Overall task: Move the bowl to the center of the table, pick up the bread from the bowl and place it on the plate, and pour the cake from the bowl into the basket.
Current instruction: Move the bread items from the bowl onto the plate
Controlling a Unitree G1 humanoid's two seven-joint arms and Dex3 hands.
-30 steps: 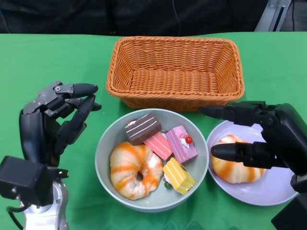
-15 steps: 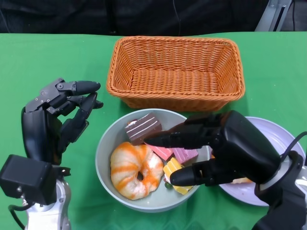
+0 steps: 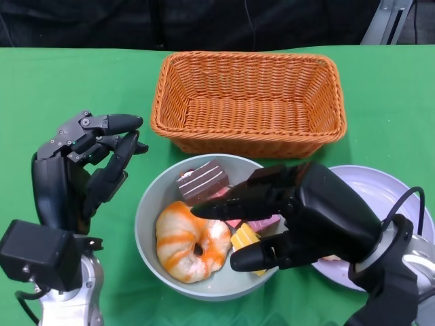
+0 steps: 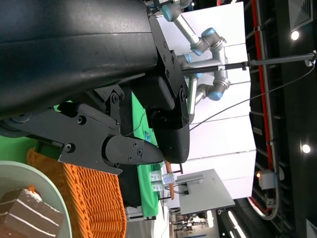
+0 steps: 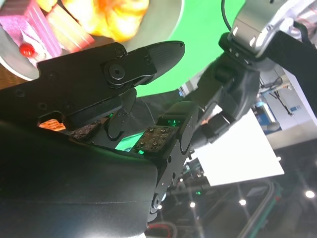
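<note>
Here the right hand [image 3: 285, 221] hangs over the bowl [image 3: 146, 224], fingers apart, holding nothing; the left hand [image 3: 85, 166] (also empty, fingers closed) waits beside it. The head view and one wrist view show the bread [image 3: 190, 241].

I see the grey bowl [image 3: 151, 224] just before the wicker basket [image 3: 249, 102], holding orange-striped bread [image 3: 183, 241] and cake slices [image 3: 204, 180]; lavender plate [image 3: 387, 193] beside the bowl.
</note>
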